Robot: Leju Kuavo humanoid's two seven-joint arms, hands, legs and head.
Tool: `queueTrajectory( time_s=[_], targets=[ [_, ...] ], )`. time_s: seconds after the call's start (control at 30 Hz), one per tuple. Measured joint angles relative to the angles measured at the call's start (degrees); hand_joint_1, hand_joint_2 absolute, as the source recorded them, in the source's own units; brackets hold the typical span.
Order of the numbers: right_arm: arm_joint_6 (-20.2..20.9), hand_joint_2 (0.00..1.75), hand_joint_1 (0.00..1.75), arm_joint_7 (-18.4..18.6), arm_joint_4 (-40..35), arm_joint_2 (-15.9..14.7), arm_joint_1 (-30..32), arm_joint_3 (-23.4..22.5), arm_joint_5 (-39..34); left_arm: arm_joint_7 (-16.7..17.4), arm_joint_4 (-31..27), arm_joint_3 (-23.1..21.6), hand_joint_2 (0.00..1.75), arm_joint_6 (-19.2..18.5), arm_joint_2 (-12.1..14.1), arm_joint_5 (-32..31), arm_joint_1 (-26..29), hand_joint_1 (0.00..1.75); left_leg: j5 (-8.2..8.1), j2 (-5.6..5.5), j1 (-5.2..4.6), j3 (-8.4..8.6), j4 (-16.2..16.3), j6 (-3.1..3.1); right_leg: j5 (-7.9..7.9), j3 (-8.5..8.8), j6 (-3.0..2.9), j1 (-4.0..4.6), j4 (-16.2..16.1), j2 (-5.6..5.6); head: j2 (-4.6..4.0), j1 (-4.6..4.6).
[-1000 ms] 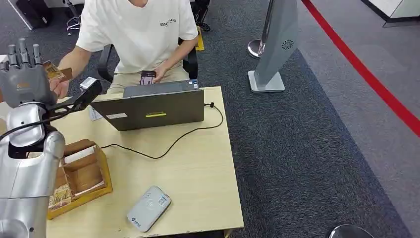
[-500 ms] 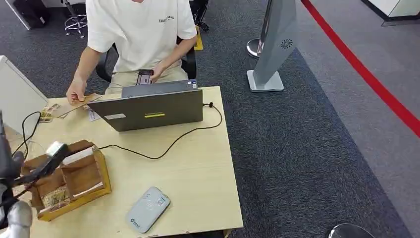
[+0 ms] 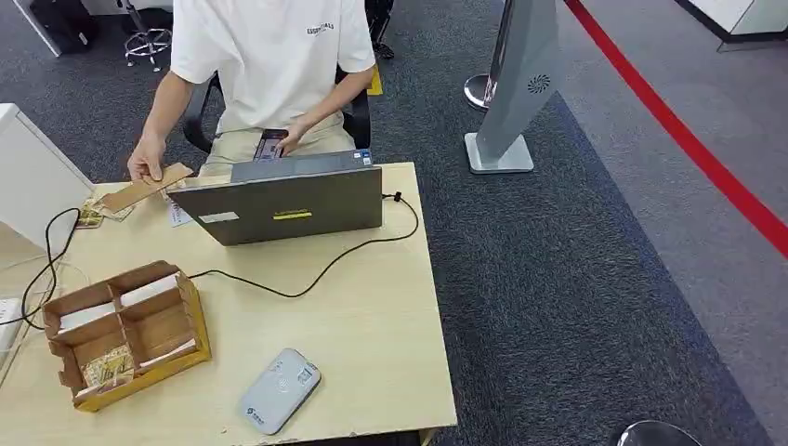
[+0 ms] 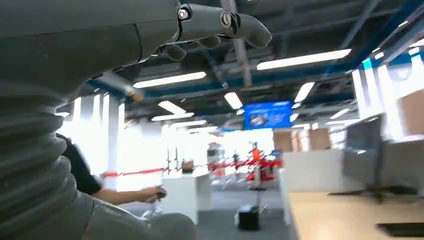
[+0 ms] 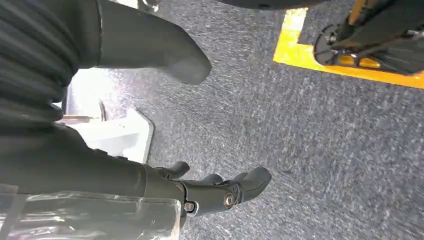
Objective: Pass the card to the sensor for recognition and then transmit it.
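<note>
- The card [image 3: 141, 190] is a flat, tan, cardboard-coloured strip. A seated person's hand [image 3: 146, 164] holds it by one end at the far left corner of the table [image 3: 372, 325], just beside the laptop [image 3: 283, 197].
- The sensor [image 3: 279, 390] is a rounded grey-white pad with a printed symbol on its top. It lies near the table's front edge, well apart from the card.
- A brown cardboard tray [image 3: 125, 330] with dividers sits on the front left of the pale wood table; slips lie in its compartments. A black cable [image 3: 307, 279] curves from the laptop across the tabletop.
- The left wrist view shows the left hand [image 4: 200, 30] with its dark fingers [image 4: 245, 27] bent and nothing in them, against ceiling lights and a bright hall.
- The right wrist view shows the right hand [image 5: 200, 185] over speckled grey carpet [image 5: 300, 140]. Its thick matt thumb [image 5: 165, 50] stands apart from the bent fingers [image 5: 247, 185], and it holds nothing.
</note>
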Motion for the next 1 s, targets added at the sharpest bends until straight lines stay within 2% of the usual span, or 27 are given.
queueTrajectory(
  time_s=[0.07, 0.1, 0.13, 0.17, 0.23, 0.3, 0.4, 0.43, 0.53, 0.7, 0.8, 0.9, 1.0],
  targets=[
    [-0.2, 1.75, 0.00, 0.0, 0.0, 0.0, 0.0, -0.5, 0.0, 0.3, 3.7, 3.1, 1.75, 1.7, -0.9, 5.7, -0.8, 0.00, 0.00, -0.06, -0.05, 0.01, 0.0, 0.01, 0.00, 0.02, 0.00, -0.03, 0.0, -0.06, 0.02, 0.00],
    [-0.2, 1.75, 0.00, 0.1, 0.0, 0.0, 0.0, -0.6, 0.0, -0.8, 5.9, 4.4, 1.75, 2.9, -1.6, 9.1, -1.3, 0.00, 0.00, -0.08, -0.06, 0.01, 0.0, 0.01, 0.00, 0.03, 0.00, -0.04, 0.0, -0.07, 0.00, -0.02],
    [-0.2, 1.75, 0.00, 0.2, 0.0, 0.2, 0.0, -0.8, 0.0, -2.2, 9.4, 6.1, 1.75, 3.9, -2.1, 15.2, -1.7, 0.00, 0.00, -0.08, -0.06, 0.02, 0.0, 0.01, 0.00, 0.04, 0.00, -0.04, 0.0, -0.08, 0.02, 0.02],
    [-0.2, 1.75, 0.00, 0.4, 0.0, 0.3, 0.0, -1.0, 0.0, -3.2, 12.2, 7.3, 1.75, 3.2, -2.5, 20.5, -2.4, 0.00, 0.00, -0.10, -0.06, 0.02, 0.0, 0.01, 0.00, 0.04, 0.00, -0.04, 0.0, -0.09, 0.00, 0.00],
    [0.0, 1.75, 0.00, 0.7, -0.1, 0.6, 0.0, -1.5, 0.0, -5.7, 21.6, 10.3, 1.75, 0.8, -2.9, 34.1, -3.6, 0.00, 0.00, -0.14, -0.05, 0.03, 0.0, 0.01, 0.00, 0.07, 0.00, -0.03, 0.0, -0.13, 0.00, 0.02],
    [0.3, 1.75, 0.00, 1.1, -0.1, 0.6, 0.0, -1.6, 0.0, -7.9, 31.5, 12.9, 1.75, -2.9, -2.7, 44.0, -4.6, 0.00, 0.00, -0.18, -0.08, 0.03, 0.0, 0.01, 0.00, 0.08, 0.00, -0.05, 0.0, -0.18, 0.00, -0.02],
    [0.9, 1.75, 0.00, 1.2, -0.2, 0.6, 0.0, -1.5, 0.0, -8.2, 43.0, 16.7, 1.75, -6.6, -3.1, 53.4, -5.4, 0.00, 0.00, -0.17, -0.04, 0.04, 0.0, 0.01, 0.00, 0.10, 0.01, -0.02, 0.0, -0.17, 0.00, 0.02],
    [0.9, 1.75, 0.00, 1.2, -0.3, 0.6, 0.0, -1.4, 0.0, -8.1, 46.3, 17.6, 1.75, -7.3, -3.7, 55.0, -5.5, 0.00, 0.01, -0.17, -0.06, 0.04, 0.0, 0.02, 0.01, 0.09, 0.03, -0.04, -0.1, -0.18, 0.00, 0.09],
    [0.9, 1.75, 0.00, 1.0, -0.4, 0.6, 0.0, -0.4, 0.0, -4.9, 55.6, 19.6, 1.75, -7.4, -4.9, 57.3, -6.1, 0.00, 0.04, -0.22, -0.16, 0.04, 0.0, 0.07, 0.04, 0.09, 0.06, -0.17, -0.1, -0.22, 0.00, 0.02],
    [0.9, 1.75, 0.00, 0.3, -0.9, 0.5, 0.1, 0.6, 0.0, -1.2, 64.0, 19.8, 1.75, -6.7, -8.9, 56.1, -6.7, 0.00, 0.04, -0.21, -0.18, 0.02, 0.1, 0.10, 0.08, 0.11, 0.13, -0.17, -0.1, -0.21, 0.02, 0.15],
    [0.9, 1.75, 0.00, -0.5, -1.0, 0.5, 0.0, 0.9, -0.2, 2.0, 66.6, 19.7, 1.75, -7.7, -10.5, 53.3, -7.0, 0.00, 0.05, -0.20, -0.17, 0.04, 0.1, 0.10, 0.09, 0.11, 0.13, -0.16, -0.1, -0.21, 0.00, 0.09],
    [1.0, 1.75, 0.00, -1.0, -1.1, 0.5, 0.1, 0.9, -0.4, 3.2, 68.6, 19.1, 1.75, -9.8, -12.0, 51.9, -6.9, 0.00, 0.05, -0.20, -0.13, 0.03, 0.1, 0.10, 0.09, 0.10, 0.13, -0.12, -0.1, -0.21, 0.00, 0.09],
    [1.4, 1.75, 0.00, -1.1, -1.4, 0.5, 0.2, 1.9, -2.7, 5.4, 69.0, 16.8, 1.75, -10.6, -12.2, 50.6, -6.7, 0.00, 0.05, -0.20, -0.11, 0.04, 0.1, 0.10, 0.09, 0.10, 0.13, -0.10, -0.1, -0.21, 0.00, 0.07]
  ],
)
